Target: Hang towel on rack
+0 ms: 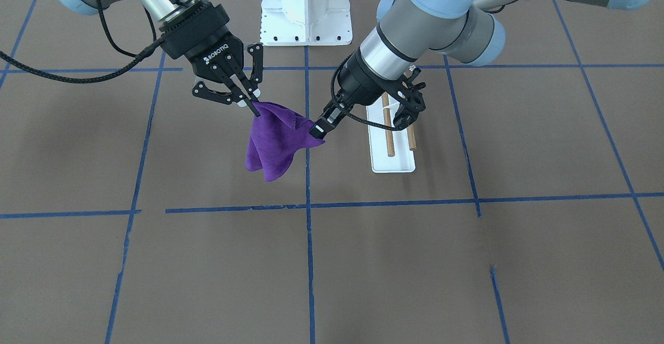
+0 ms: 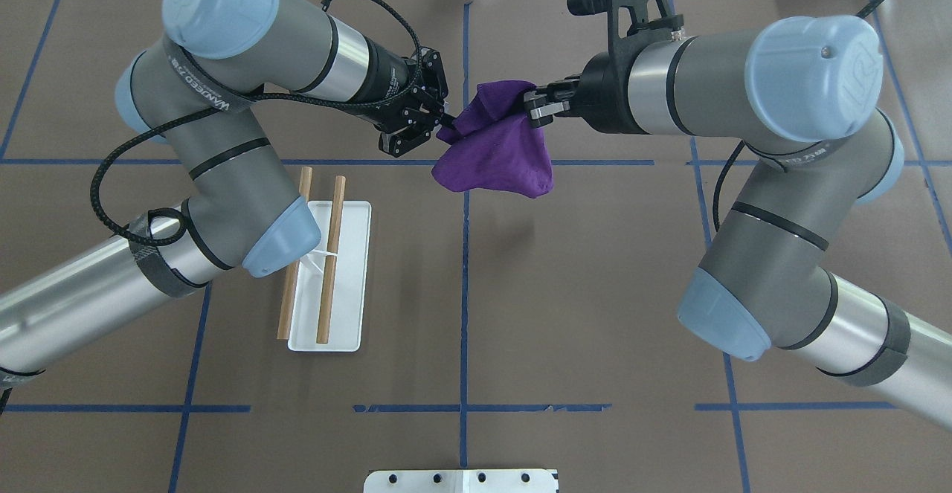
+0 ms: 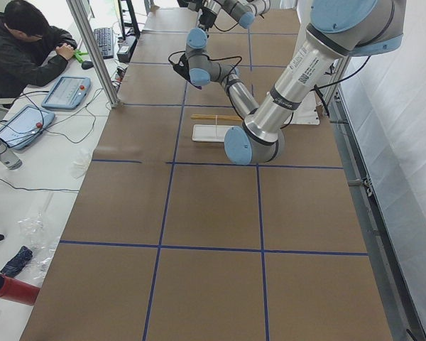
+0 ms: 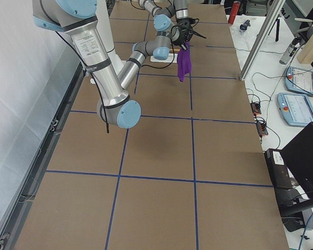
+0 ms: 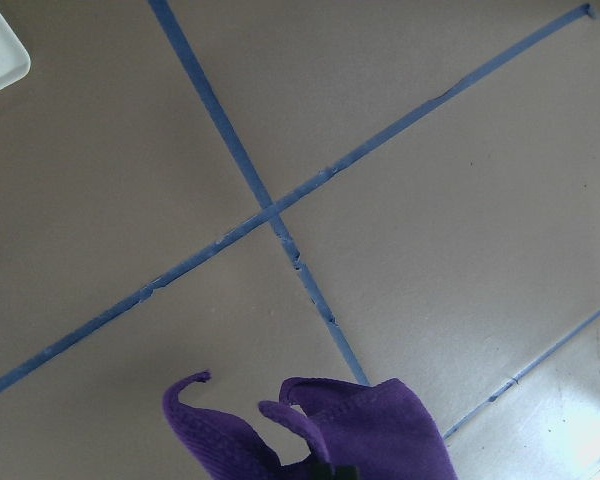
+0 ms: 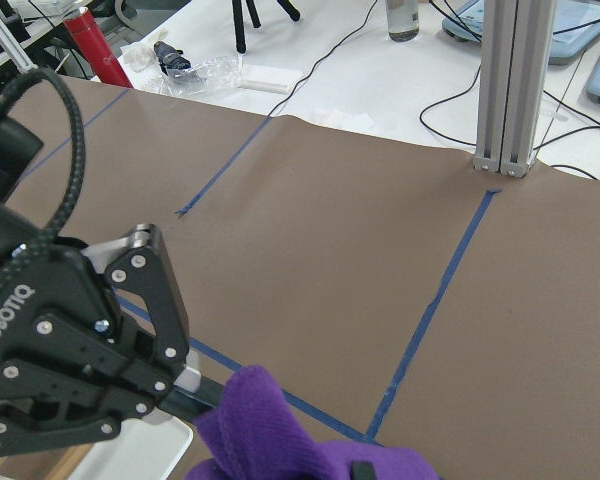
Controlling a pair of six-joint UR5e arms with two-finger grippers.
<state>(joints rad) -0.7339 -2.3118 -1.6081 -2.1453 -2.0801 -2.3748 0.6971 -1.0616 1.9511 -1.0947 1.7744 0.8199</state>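
The fuzzy deep-purple square cloth towel [image 2: 497, 160] hangs bunched and draped above the brown paper surface [image 2: 595, 292]. Its upper corners are pinched between the clamped left end effector [image 2: 444, 123] and right end effector [image 2: 532, 106].

brown table [image 2: 595, 292] gridded with blue tape [image 2: 464, 292]; rack [image 2: 353, 270] stands on it; white pedestal base [image 1: 306, 27] at robot edge.

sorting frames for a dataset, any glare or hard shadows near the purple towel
Overhead exterior: the towel throws only a faint, soft shadow on the table, no glare. Left wrist-mounted: a pale sheen on the table at the lower right corner, towel edge sharp. Exterior front-facing: even light, only diffuse shadows.
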